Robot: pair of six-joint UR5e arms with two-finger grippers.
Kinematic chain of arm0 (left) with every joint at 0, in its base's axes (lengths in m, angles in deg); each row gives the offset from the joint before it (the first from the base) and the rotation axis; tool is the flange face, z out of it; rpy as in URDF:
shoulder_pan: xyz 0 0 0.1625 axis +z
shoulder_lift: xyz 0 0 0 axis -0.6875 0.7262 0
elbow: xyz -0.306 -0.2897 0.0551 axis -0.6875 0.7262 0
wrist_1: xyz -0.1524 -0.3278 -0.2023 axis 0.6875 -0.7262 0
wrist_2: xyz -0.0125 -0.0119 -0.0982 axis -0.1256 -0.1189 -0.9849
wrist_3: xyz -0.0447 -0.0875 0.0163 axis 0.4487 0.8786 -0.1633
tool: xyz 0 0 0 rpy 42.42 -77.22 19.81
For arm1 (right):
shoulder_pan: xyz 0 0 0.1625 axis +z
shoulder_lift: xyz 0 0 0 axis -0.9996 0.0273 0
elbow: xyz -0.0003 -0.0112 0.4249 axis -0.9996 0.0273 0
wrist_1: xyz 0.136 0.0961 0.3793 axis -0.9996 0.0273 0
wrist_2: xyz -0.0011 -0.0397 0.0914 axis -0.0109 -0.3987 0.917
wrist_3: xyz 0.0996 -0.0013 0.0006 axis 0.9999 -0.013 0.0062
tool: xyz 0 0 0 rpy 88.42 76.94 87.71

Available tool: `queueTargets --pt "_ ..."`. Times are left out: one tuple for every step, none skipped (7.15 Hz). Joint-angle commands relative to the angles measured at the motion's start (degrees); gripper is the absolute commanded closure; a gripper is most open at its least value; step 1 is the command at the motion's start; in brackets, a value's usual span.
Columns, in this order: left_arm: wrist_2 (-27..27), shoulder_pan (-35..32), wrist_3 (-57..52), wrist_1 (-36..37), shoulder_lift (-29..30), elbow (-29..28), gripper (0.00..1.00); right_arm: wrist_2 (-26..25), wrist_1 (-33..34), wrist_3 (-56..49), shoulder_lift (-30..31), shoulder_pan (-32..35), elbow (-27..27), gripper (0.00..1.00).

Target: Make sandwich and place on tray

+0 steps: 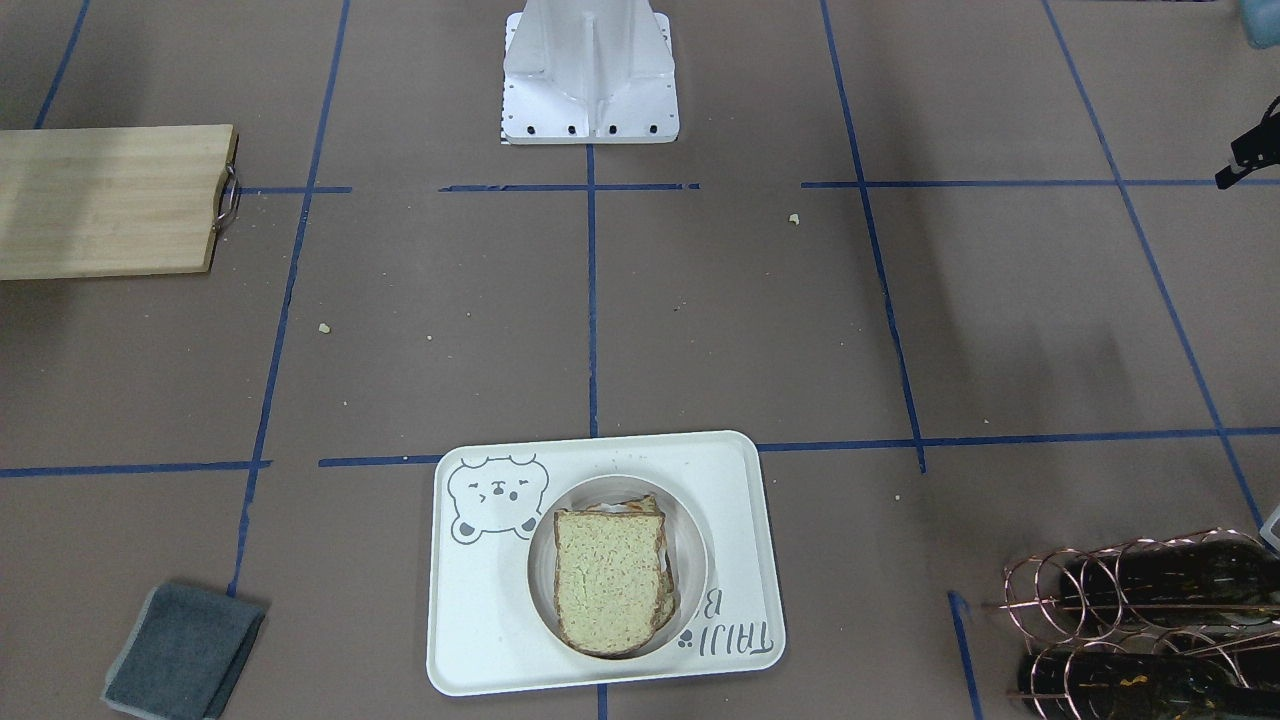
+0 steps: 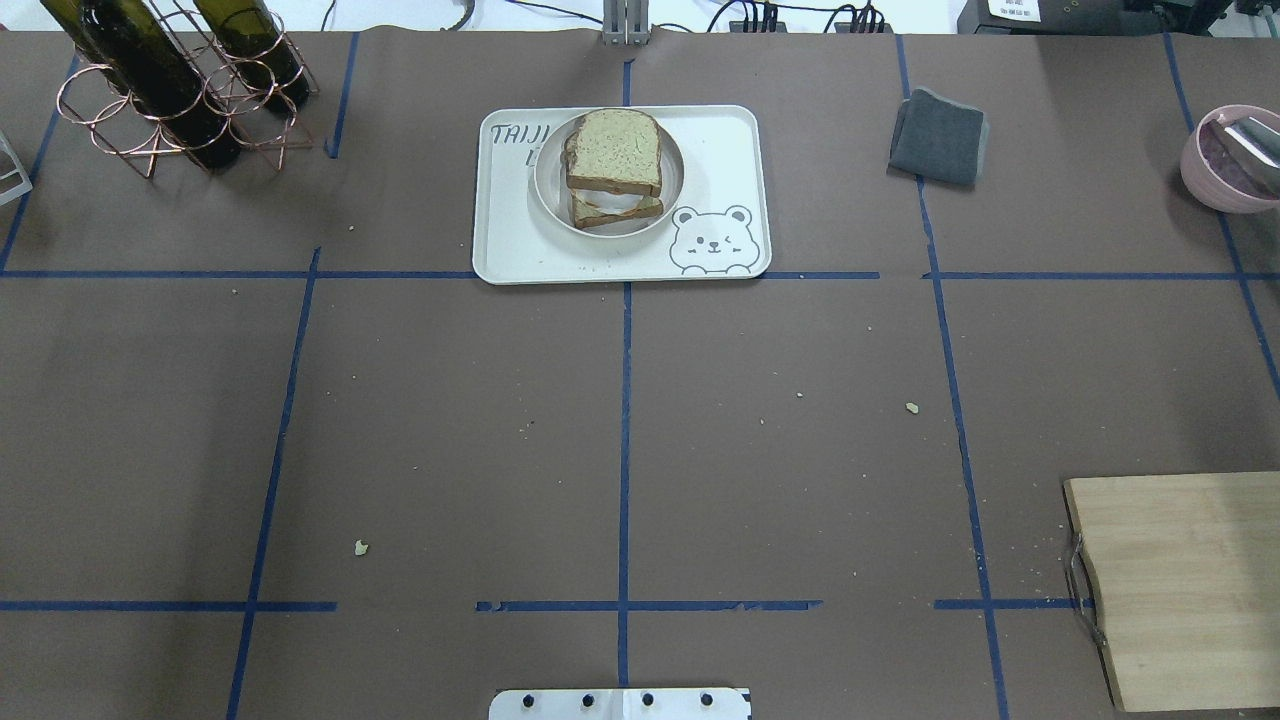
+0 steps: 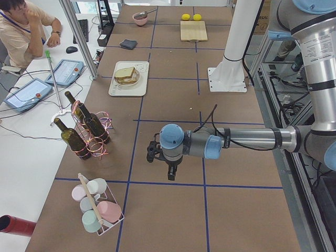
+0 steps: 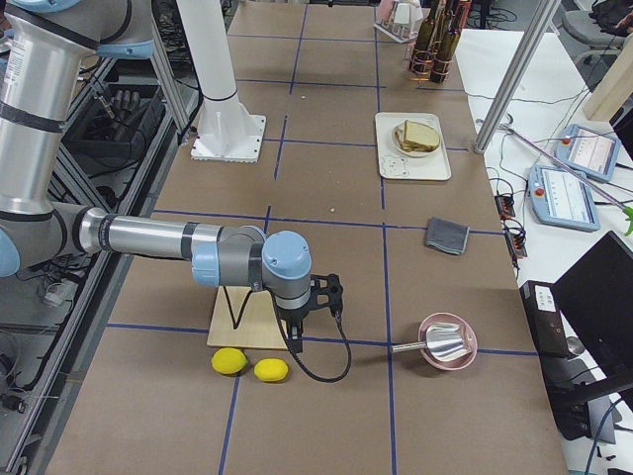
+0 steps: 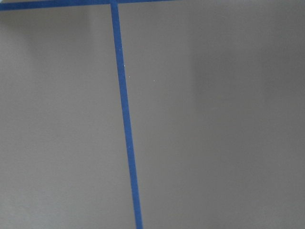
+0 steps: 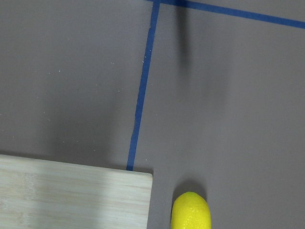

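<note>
The sandwich [image 1: 608, 580] lies on a small round cream plate [image 1: 692, 570] on the cream bear-face tray [image 1: 480, 620]. The top bread slice sits shifted off the lower one, with a bit of white filling showing in the overhead view [image 2: 615, 150]. The tray [image 2: 720, 150] is at the table's far middle. The left gripper [image 3: 169, 173] hangs over bare table far from the tray, and I cannot tell whether it is open or shut. The right gripper [image 4: 297, 339] hangs by the cutting board's corner, and I cannot tell its state either. Neither wrist view shows fingers.
A wooden cutting board [image 2: 1190, 580] lies near right, with two lemons [image 4: 229, 361] beside it. There are also a grey cloth [image 2: 938, 137], a pink bowl [image 2: 1230, 160], a wire rack of wine bottles [image 2: 170, 90], a cup rack [image 3: 97, 210] and the robot base [image 1: 590, 80].
</note>
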Motion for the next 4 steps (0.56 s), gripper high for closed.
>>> queueTargets --pt "3.69 -5.61 -7.64 5.93 0.20 -0.07 0.00 0.00 -0.18 0.00 0.04 0.00 0.06 0.00" --pt "3.70 -6.33 -7.64 5.96 -0.06 -0.33 0.00 0.00 -0.18 0.09 0.30 0.00 0.06 0.00" --pt "3.79 -6.69 -7.64 5.96 -0.76 0.10 0.00 0.00 -0.27 0.09 0.30 0.00 0.06 0.00" --pt "3.87 -7.04 -7.72 5.96 -0.77 -0.42 0.00 0.00 -0.27 0.17 0.39 0.00 0.06 0.00"
